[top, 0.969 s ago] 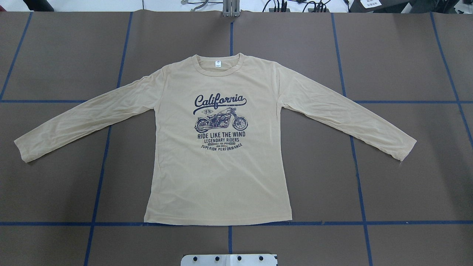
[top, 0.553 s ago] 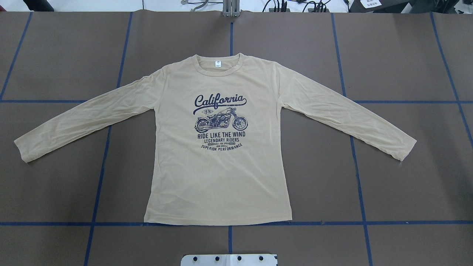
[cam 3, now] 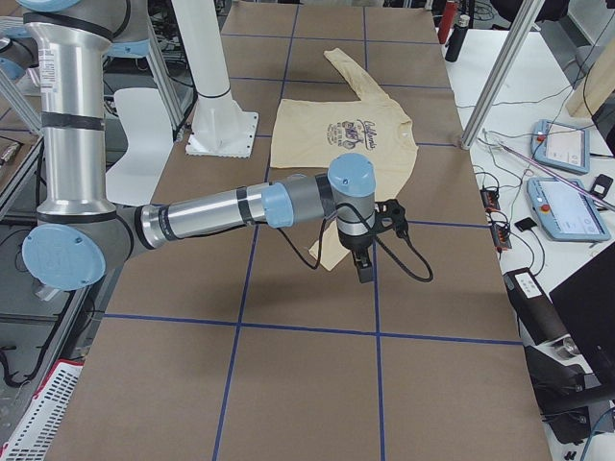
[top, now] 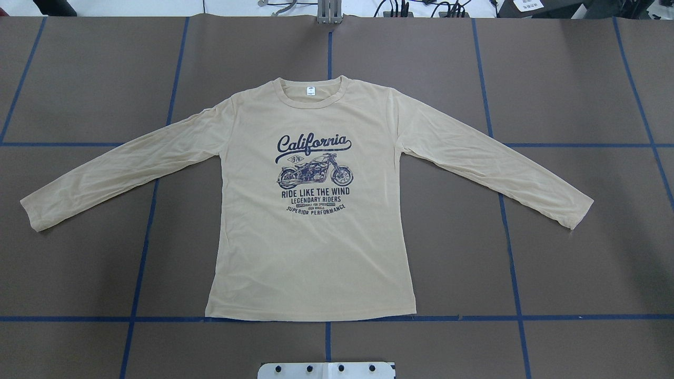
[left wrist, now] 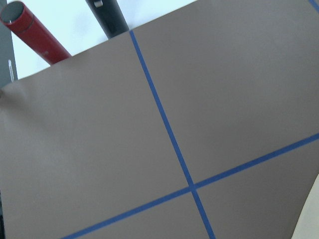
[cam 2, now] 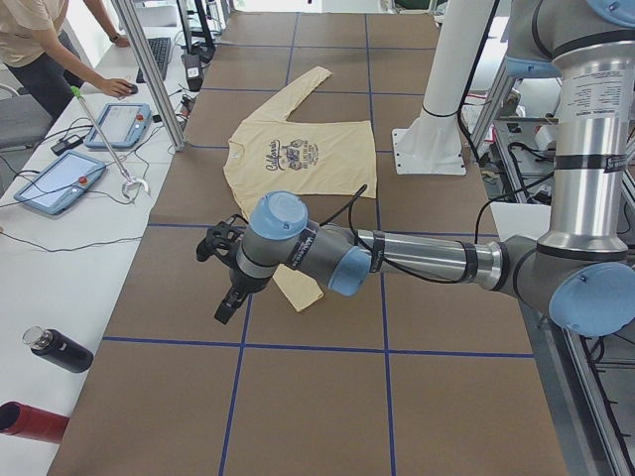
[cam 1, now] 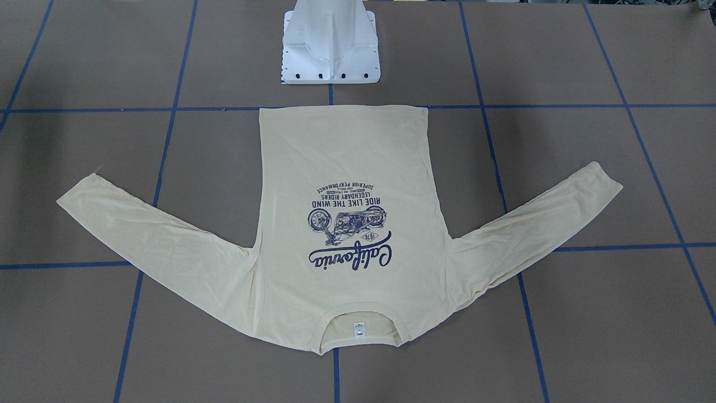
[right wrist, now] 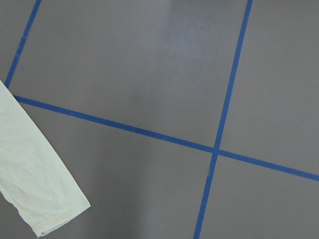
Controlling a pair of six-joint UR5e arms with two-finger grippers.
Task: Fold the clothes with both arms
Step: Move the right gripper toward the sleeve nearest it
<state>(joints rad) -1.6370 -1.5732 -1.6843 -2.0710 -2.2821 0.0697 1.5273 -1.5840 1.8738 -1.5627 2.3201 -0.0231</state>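
Cream-yellow T-shirt (top: pixel 310 237) lies flat, print up, mid-tabletop (top: pixel 579 79), with its sleeves spread wide and nothing folded yet. My left arm (cam 2: pixel 397 260) and right arm (cam 3: pixel 221 213) each hang above the surface near a cuff. I cannot tell how far either set of jaws is open, but the cloth lies untouched. Next, I judge, each arm must descend to its cuff (right wrist: pixel 45 199) and pinch only the thin fabric.

One T-shirt (top: pixel 310 237) on the desk (top: pixel 579 79); two arms (a left arm (cam 2: pixel 427 260), a right arm (cam 3: pixel 202 219)); one white pedestal (cam 1: pixel 330 45); two handheld screens, a nearer screen (cam 2: pixel 55 183) and a farther screen (cam 2: pixel 117 126); two bottles, a black bottle (cam 2: pixel 60 350) and a red bottle (cam 2: pixel 35 421); one person (cam 2: pixel 35 45).
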